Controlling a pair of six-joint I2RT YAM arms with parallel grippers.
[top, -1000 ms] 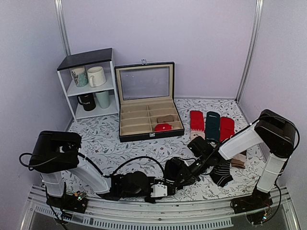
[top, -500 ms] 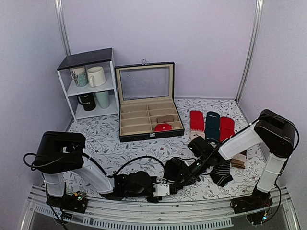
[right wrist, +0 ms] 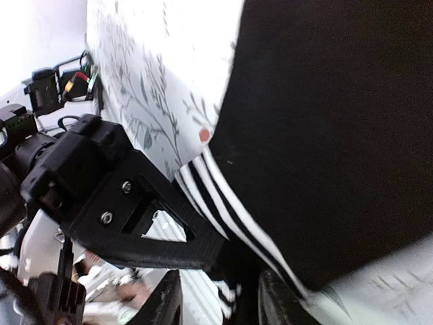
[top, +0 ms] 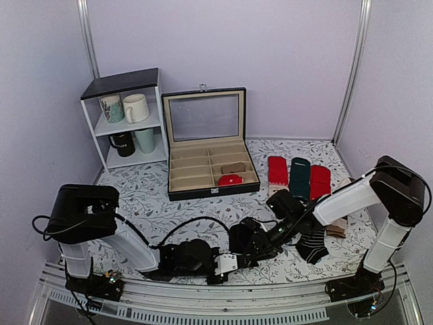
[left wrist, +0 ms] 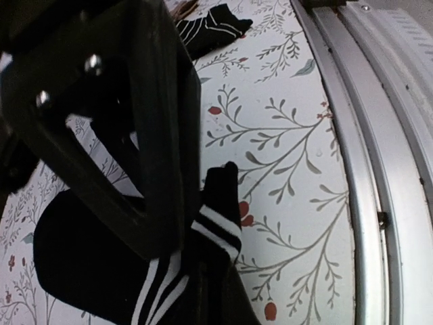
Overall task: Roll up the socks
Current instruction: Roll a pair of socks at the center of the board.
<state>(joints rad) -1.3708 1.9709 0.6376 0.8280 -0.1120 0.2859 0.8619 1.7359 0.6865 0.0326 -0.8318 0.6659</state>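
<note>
The black socks (left wrist: pixel 81 264) with white cuff bands (left wrist: pixel 218 229) lie on the flowered table near its front edge; they fill the right wrist view (right wrist: pixel 325 135). My left gripper (top: pixel 237 257) is shut on the cuff and pinches it up from the cloth. My right gripper (top: pixel 249 248) meets it from the right. Its fingers (right wrist: pixel 166 301) stand apart around the banded cuff, with a bright gap beside the fabric. One right finger (left wrist: pixel 122 128) looms across the left wrist view. In the top view both grippers hide the socks.
A black sock with thin white stripes (top: pixel 312 242) lies right of the grippers. Two red socks (top: pixel 277 169) and a dark green one (top: pixel 300 177) lie behind. An open watch box (top: pixel 203 191) and a mug shelf (top: pixel 125 118) stand at the back. The metal rail (left wrist: pixel 379 169) runs close by.
Both grippers have hardly moved, staying together at the cuff. The right forearm has moved only slightly.
</note>
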